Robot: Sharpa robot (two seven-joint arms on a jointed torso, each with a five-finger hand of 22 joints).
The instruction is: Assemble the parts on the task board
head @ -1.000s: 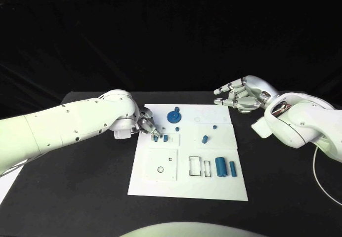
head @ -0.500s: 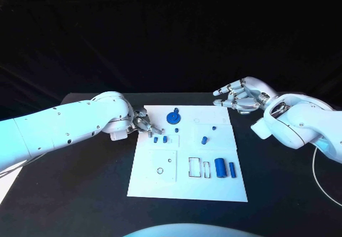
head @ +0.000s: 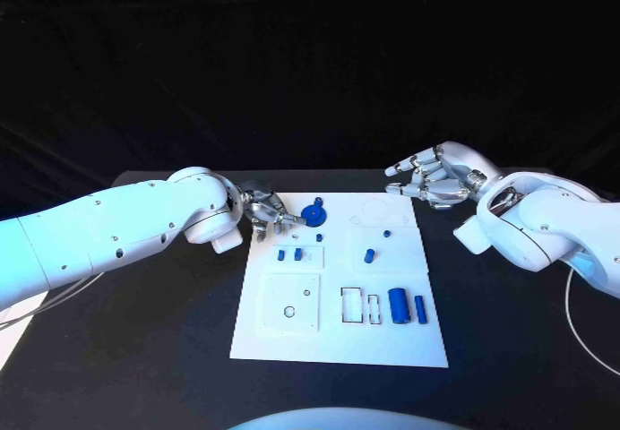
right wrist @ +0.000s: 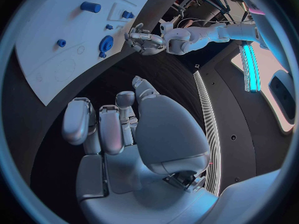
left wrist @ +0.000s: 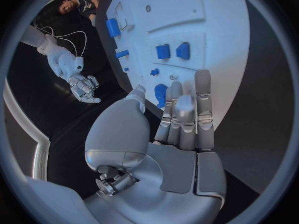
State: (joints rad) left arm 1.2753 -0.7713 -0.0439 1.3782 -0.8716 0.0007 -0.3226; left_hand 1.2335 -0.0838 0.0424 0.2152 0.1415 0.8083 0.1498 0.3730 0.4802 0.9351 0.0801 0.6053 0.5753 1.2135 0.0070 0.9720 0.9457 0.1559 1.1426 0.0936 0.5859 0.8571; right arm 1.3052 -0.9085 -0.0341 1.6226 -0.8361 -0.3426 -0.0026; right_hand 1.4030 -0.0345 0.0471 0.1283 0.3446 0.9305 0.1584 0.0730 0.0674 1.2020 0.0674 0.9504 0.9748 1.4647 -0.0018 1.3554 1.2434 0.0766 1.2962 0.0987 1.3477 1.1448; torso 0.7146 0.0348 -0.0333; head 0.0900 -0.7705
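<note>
Left hand (head: 268, 213) has moved across from the two small blue blocks (head: 289, 254), now sitting near the blue gear (head: 315, 213) at the task board's (head: 340, 345) far-left corner. One finger bent in, the others nearly straight in the left wrist view, nothing visibly held, tho a small part between thumb and fingertips can't be ruled out. Judgement: it's done w/ the block pair and is going for the gear next.

Count, L to R on the board: 2 small blocks side by side, 1 gear, 1 tiny peg (head: 319, 237) just past it, 1 short upright piece (head: 371, 254), 1 small dot-like part (head: 386, 235), 1 big cylinder (head: 398, 305), 1 slim bar (head: 420, 308). Approx 8 blue parts.

Right hand (head: 433, 178) hovers off the board's far-right corner, fingers curled loosely, empty, apart from everything.
</note>
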